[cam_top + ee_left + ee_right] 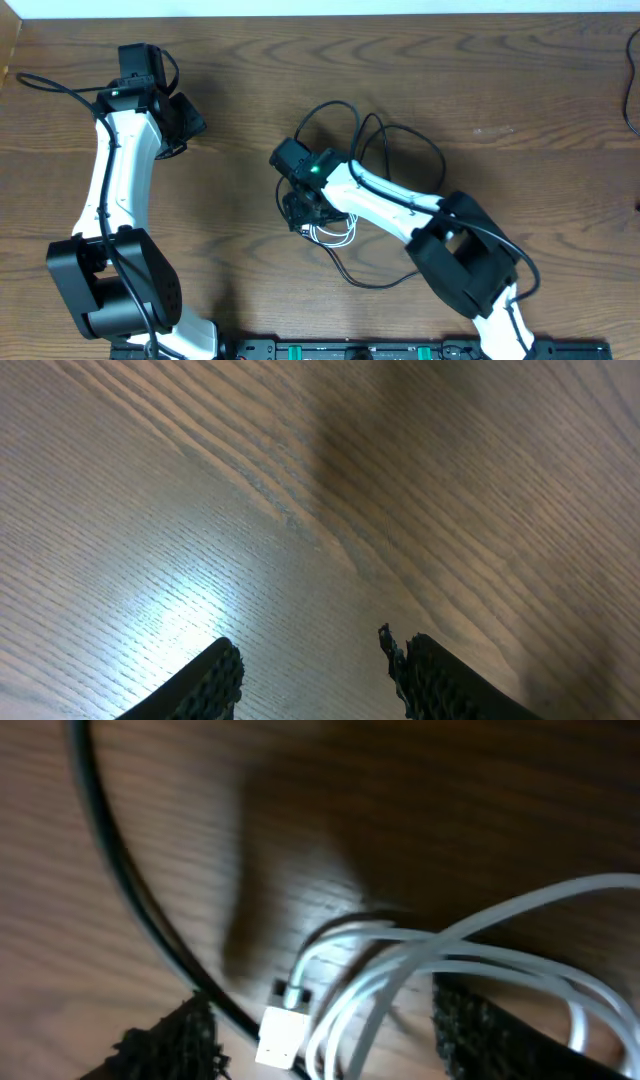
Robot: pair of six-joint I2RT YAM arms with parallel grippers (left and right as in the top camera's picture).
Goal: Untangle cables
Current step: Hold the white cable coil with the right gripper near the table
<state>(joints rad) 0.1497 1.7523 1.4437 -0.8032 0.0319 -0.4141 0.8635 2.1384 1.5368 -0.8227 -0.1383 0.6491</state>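
**A:** What does the overhead view give?

**B:** The left fingers (186, 118) sit at the far left of the bench (520, 80), well apart from both cables. The right fingers (302, 212) are down near the middle, right at the white cable (336, 233), which lies in small loops. The black cable (375, 285) sweeps wide above and below that arm and runs through the same spot, so the two are not yet parted.

**A:** And the left wrist view?

**B:** Only bare wood. The left fingers (215, 682) stand spread with nothing between them.

**A:** The right wrist view?

**B:** The right fingers (475, 1030) are spread too. The loops of the white cable (470, 955) and its white plug (280, 1038) lie in the gap between them. The black cable (120, 880) passes just beside the plug. Whether a finger touches the white cord cannot be told.

**A:** So how far along is the job?

**B:** Early, by the look of it. Nothing is gripped and the cords overlap. What is left, most likely, is to close on the white bundle, draw it clear of the black cord and lay each one apart.
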